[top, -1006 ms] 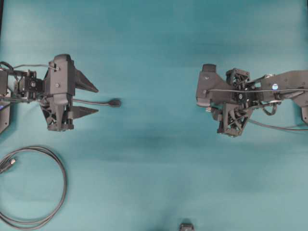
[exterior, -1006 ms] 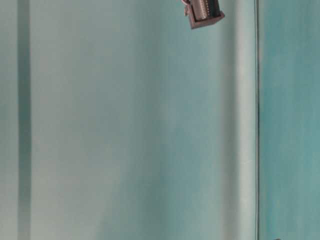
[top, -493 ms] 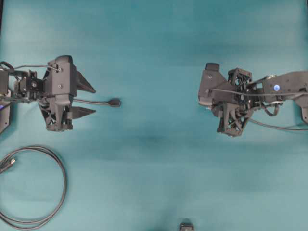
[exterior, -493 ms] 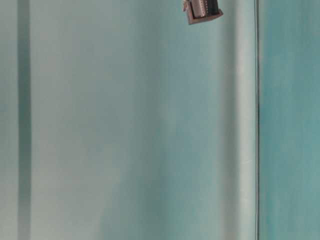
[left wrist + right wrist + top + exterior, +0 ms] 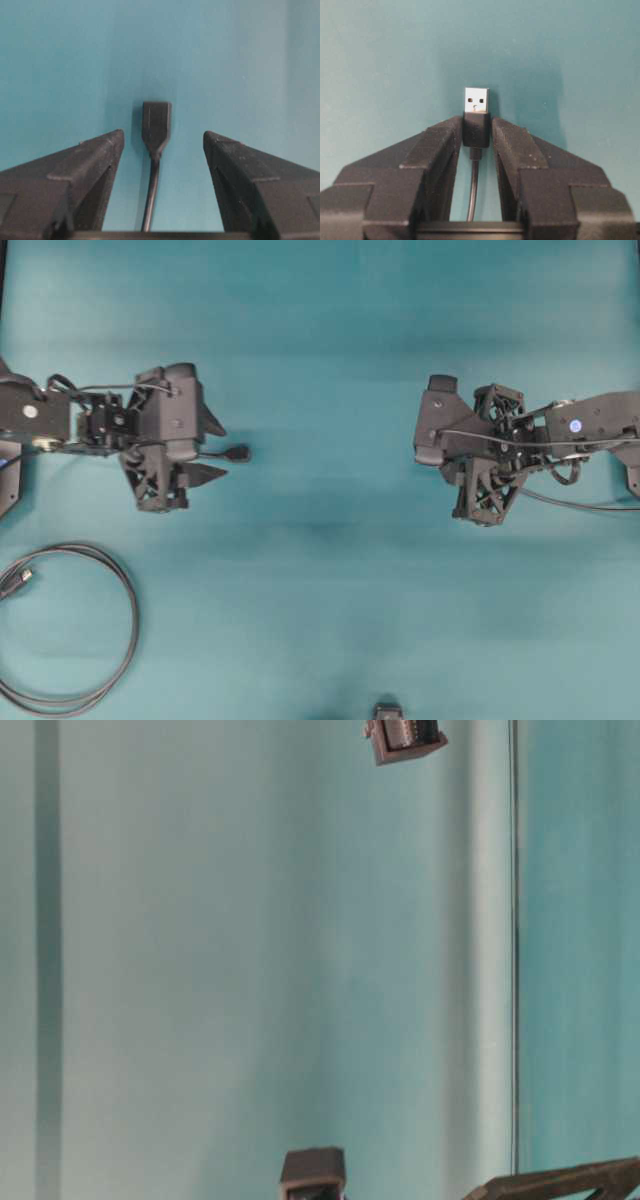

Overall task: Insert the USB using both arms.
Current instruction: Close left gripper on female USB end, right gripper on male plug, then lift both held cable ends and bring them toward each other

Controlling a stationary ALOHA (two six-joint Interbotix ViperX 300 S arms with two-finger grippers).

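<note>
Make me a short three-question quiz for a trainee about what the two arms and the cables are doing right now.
1. True or false: the right gripper is shut on the USB.
2. In the left wrist view, where does the black socket end lie relative to the left gripper? A) clamped in its jaws B) between its open jaws, untouched C) outside them
3. Fill in: in the overhead view, a coiled cable lies at the lower ____ of the table.

Key: 1 true; 2 B; 3 left.
</note>
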